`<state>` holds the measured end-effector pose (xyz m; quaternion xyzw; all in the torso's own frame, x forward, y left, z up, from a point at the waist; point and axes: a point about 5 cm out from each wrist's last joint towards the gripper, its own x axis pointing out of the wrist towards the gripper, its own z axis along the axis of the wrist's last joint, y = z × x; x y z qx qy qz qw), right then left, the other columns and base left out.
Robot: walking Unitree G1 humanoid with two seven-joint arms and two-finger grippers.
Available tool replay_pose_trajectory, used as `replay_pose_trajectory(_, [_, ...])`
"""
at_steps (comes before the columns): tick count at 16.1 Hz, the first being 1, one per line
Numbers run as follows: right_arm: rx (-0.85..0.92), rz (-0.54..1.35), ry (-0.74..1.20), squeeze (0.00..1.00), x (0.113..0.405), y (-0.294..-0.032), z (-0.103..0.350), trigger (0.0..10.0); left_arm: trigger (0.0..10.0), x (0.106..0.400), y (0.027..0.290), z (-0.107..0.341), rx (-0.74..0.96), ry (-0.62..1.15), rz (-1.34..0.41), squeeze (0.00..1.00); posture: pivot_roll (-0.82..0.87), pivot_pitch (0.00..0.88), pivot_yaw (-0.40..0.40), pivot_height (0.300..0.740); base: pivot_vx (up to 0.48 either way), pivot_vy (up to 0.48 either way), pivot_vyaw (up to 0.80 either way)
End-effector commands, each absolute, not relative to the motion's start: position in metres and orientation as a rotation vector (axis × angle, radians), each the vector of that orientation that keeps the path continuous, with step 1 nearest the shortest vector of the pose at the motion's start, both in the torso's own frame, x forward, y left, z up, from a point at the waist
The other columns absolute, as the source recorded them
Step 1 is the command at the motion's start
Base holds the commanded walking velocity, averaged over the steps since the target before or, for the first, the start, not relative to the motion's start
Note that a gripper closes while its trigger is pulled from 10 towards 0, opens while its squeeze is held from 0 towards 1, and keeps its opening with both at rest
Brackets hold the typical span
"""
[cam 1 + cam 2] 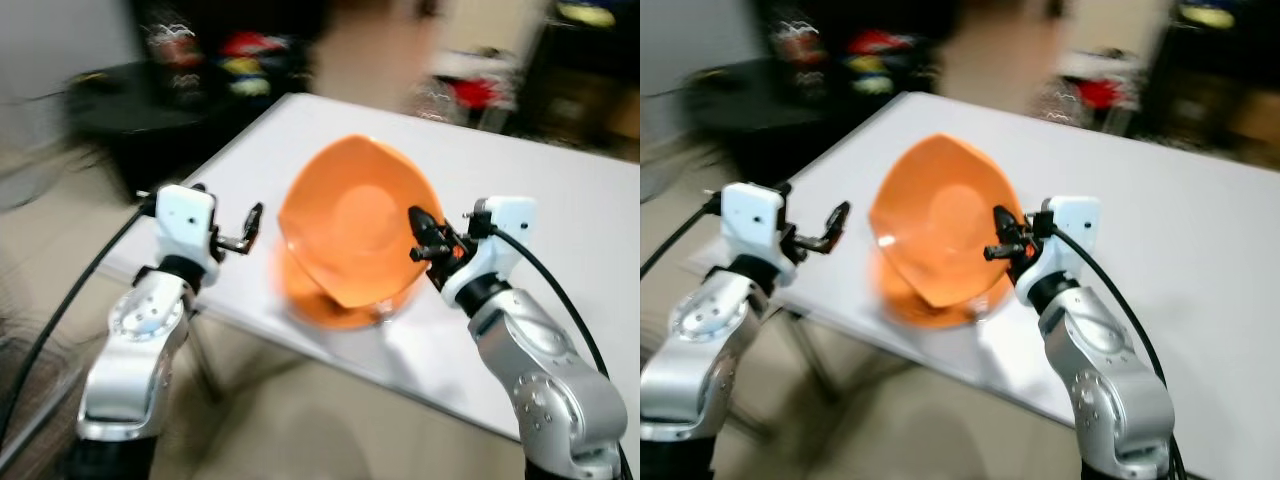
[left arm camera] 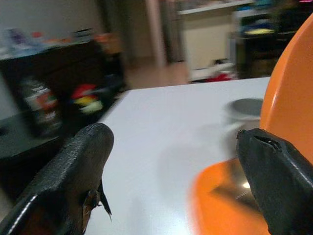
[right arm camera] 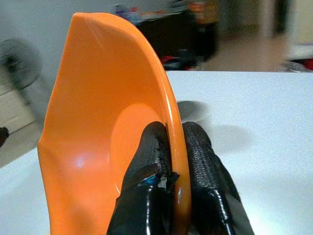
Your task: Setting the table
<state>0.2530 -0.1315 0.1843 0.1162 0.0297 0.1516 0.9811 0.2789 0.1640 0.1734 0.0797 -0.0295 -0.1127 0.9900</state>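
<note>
An orange plate [image 1: 350, 220] stands tilted on edge above the white table [image 1: 560, 200], its hollow face towards me. My right gripper [image 1: 425, 235] is shut on its right rim; the fingers [image 3: 146, 166] pinch the rim from both sides. Under it, flat on the table, lies a second orange plate [image 1: 330, 305] with a shiny reflection. My left gripper [image 1: 250, 228] hovers open just left of the plates, over the table's near left corner, nothing between its fingers [image 2: 73, 171].
The table's near edge runs diagonally below the plates. A dark low cabinet [image 1: 150, 100] with colourful items stands beyond the table's left side. A grey round object [image 2: 247, 107] sits on the table behind the plates. Beige floor lies below. The views are blurred.
</note>
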Motion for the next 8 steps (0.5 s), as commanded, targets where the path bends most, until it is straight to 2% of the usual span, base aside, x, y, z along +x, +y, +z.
replay_pose_trajectory(1, [0.253, 0.279, 0.023, 0.00, 0.253, -0.140, 0.194, 10.0, 10.0, 0.281, 0.158, 0.177, 0.158, -0.072, -0.259, 0.00, 0.04, 0.000, 0.009, 0.740, 0.330, 0.000, 0.00])
replay_pose_trajectory(8, [0.334, 0.272, 0.058, 0.00, 0.270, -0.157, 0.199, 10.0, 10.0, 0.282, 0.165, 0.179, 0.175, -0.077, -0.246, 0.00, 0.05, 0.000, 0.000, 0.740, 0.328, 0.000, 0.00])
